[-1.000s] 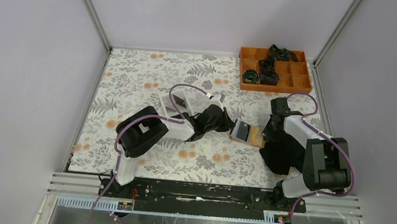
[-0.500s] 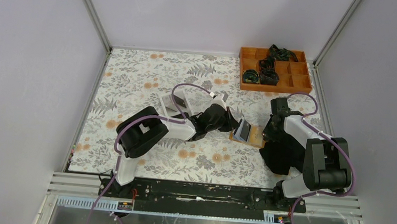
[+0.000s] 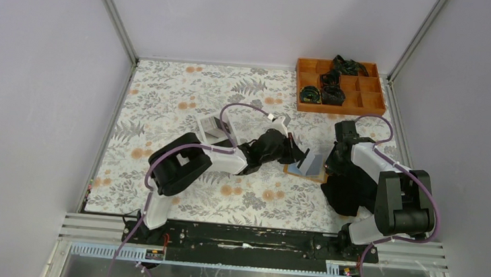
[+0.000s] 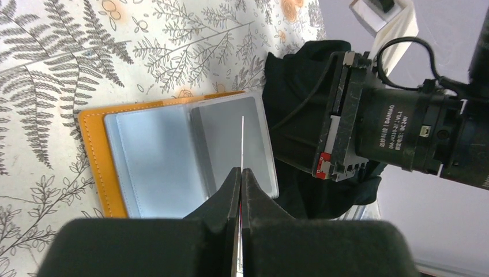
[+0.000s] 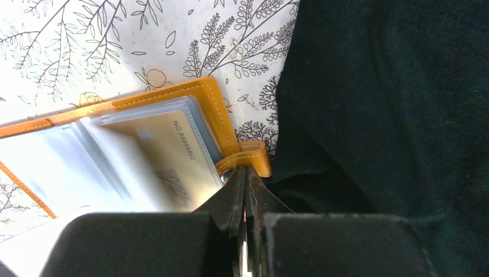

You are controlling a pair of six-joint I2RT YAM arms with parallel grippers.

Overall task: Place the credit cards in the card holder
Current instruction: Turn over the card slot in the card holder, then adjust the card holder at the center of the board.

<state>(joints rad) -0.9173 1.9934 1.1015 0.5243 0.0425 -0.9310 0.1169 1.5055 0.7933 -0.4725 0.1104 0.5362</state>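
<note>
The orange-tan card holder [image 3: 316,174] lies open on the floral mat, its pale sleeves facing up [image 4: 151,154]. My left gripper [image 3: 296,154] is shut on a thin pale grey-blue credit card [image 3: 311,161]. In the left wrist view the card [image 4: 242,138] is edge-on, held upright over the holder's right sleeve. My right gripper [image 3: 331,164] is shut on the holder's clasp tab [image 5: 254,157] at its right edge. A tan card [image 5: 173,151] sits inside a sleeve of the holder [image 5: 212,99]. No other cards show.
A black cloth [image 5: 392,115] lies under the right arm, touching the holder's right side [image 3: 345,189]. A white rectangular box [image 3: 212,129] stands behind the left arm. An orange compartment tray [image 3: 372,89] holding dark items sits at the back right.
My left gripper has moved right with the card and tilted it, so it now stands over the open holder with its pale face showing. The right gripper has stayed on the clasp tab.
</note>
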